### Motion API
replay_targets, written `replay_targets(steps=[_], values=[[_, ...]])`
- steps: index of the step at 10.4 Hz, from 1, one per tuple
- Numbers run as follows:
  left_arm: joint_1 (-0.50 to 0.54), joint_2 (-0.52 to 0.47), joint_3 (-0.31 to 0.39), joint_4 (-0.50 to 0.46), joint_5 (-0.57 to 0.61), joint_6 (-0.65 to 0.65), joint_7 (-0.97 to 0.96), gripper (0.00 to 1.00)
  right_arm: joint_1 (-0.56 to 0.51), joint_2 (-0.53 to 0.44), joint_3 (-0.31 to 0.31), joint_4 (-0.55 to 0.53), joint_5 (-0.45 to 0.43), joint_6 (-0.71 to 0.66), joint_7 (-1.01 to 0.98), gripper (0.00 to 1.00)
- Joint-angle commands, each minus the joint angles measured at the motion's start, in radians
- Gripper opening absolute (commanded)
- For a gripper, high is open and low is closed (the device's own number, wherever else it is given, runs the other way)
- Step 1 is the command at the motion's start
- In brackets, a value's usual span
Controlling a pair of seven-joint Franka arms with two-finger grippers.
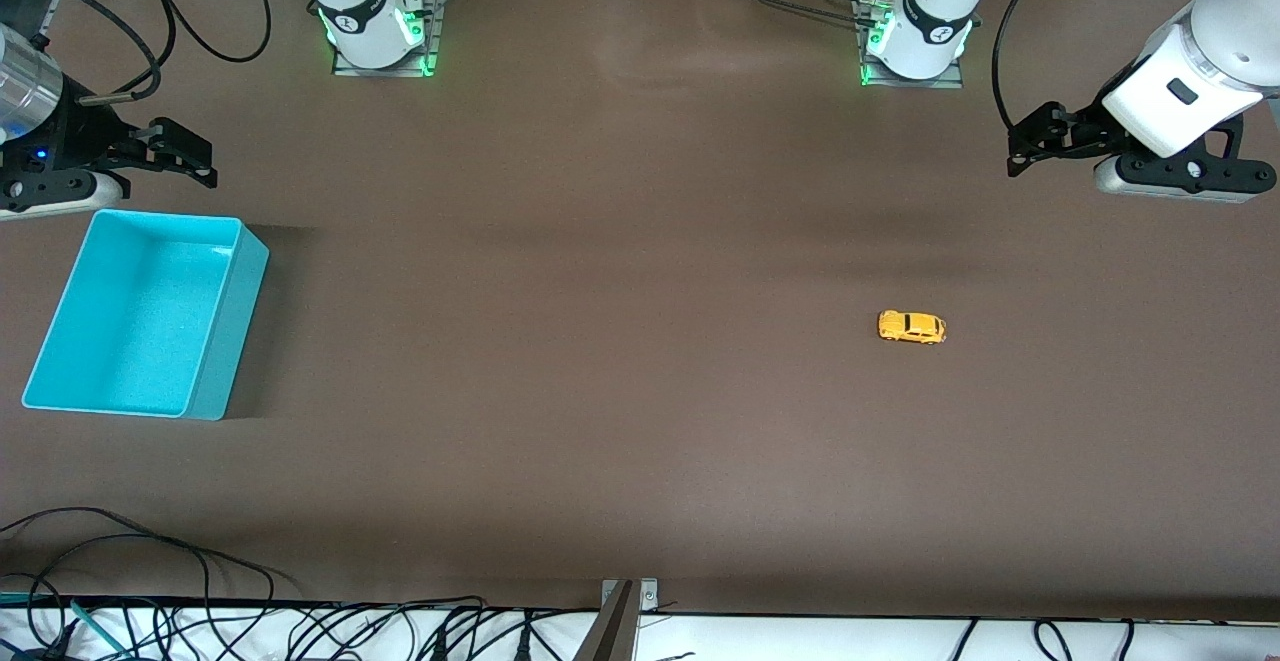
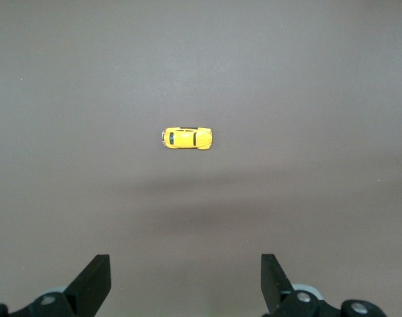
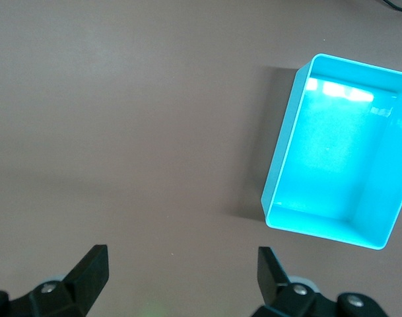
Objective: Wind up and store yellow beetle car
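left tool: the left tool (image 1: 1015, 146) hangs in the air over bare bench toward the left arm's end, fingers spread wide with nothing between them; its own wrist view shows both fingertips (image 2: 95, 281) parted and the car lying between their lines of reach.
right tool: the right tool (image 1: 205, 156) is up over the bench just by the bin's rim nearest the bases, fingers likewise apart and empty; this arm waits.
car: the yellow beetle car (image 1: 911, 327) sits on its wheels on the brown bench (image 1: 600, 391), lying lengthwise along the bench, toward the left arm's end; on the front view's clock face it is at about 8 o'clock from the left tool.
bin: the turquoise bin (image 1: 235, 321) stands empty toward the right arm's end, well apart from the car, at roughly 9 o'clock from it in the front view.
step in hand: judged from how things lie, nothing is started; the car is untouched, so the approach comes first.
next move: the left tool probably has to drop over the car and close across its narrow sides, then drag it backward on the bench to wind it.
risk: the car is tiny and could roll or skid away from a clumsy pinch.
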Motion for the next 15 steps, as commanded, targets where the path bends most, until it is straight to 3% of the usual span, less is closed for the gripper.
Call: replay_targets(steps=[1, 15], values=[[0.008, 0.001, 0.006, 0.011, -0.005, -0.026, -0.014, 1.00, 0.003, -0.006, 0.000, 0.015, -0.001, -0.024, 0.002, 1.00], [0.011, 0.001, 0.017, 0.011, -0.005, -0.045, -0.008, 1.00, 0.001, -0.007, -0.005, 0.015, 0.007, -0.038, -0.008, 1.00]])
